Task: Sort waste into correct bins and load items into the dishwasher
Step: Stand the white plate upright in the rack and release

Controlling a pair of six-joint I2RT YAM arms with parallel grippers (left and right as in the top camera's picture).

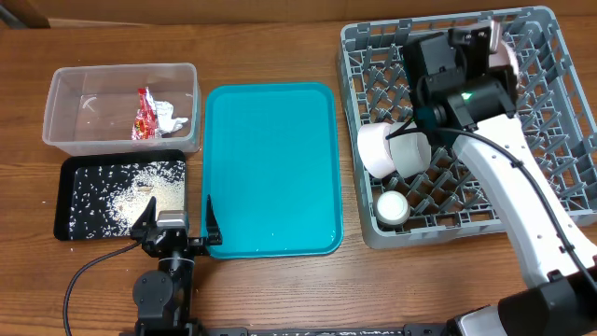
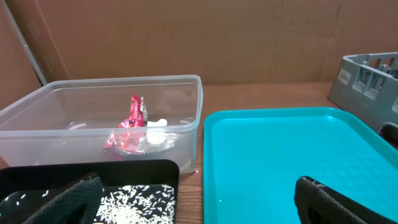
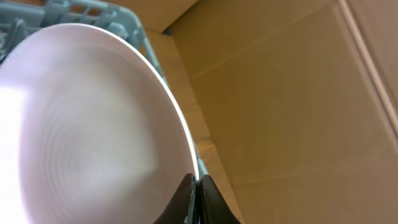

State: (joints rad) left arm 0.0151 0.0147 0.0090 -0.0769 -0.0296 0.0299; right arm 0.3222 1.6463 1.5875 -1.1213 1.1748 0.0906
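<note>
My right gripper [image 1: 494, 42] [image 3: 196, 182] is shut on the rim of the white plate [image 1: 507, 52] [image 3: 87, 130] and holds it on edge over the far part of the grey dish rack [image 1: 347, 56] [image 3: 62, 9]. Two white bowls [image 1: 378, 149] [image 1: 411, 152] and a small white cup [image 1: 392, 207] lie in the rack. The red-and-white wrapper [image 1: 146, 112] [image 2: 132, 127] and white tissue [image 1: 173, 119] [image 2: 158, 132] lie in the clear tub [image 1: 121, 70] [image 2: 124, 84]. Rice [image 1: 131, 191] [image 2: 137, 202] lies in the black tray [image 1: 65, 201] [image 2: 93, 168]. My left gripper [image 1: 177, 222] [image 2: 199, 211] is open and empty. The chopsticks are out of view.
The teal tray [image 1: 270, 168] [image 2: 280, 155] lies between the bins and the rack, with my left gripper's right finger over its near left corner. The rack's corner [image 2: 367, 81] shows at the right of the left wrist view. A brown cardboard wall stands behind the table.
</note>
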